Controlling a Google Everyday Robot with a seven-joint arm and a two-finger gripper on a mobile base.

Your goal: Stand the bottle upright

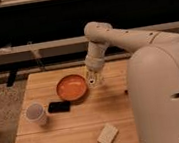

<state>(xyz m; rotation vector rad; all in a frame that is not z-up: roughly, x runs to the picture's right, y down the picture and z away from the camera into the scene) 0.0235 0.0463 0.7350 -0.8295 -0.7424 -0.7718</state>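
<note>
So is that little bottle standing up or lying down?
Looks upright: the bottle stands vertical at the tool, just beside the orange bowl. Whether it rests on the table, cannot tell.

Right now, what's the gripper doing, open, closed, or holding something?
Gripper: low over the table, just right of the orange bowl; open or closed cannot be told.

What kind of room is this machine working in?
Probably an office or lab test area: a wooden table on carpet, a rail along the dark wall behind. The gripper hangs beside the orange bowl.
</note>
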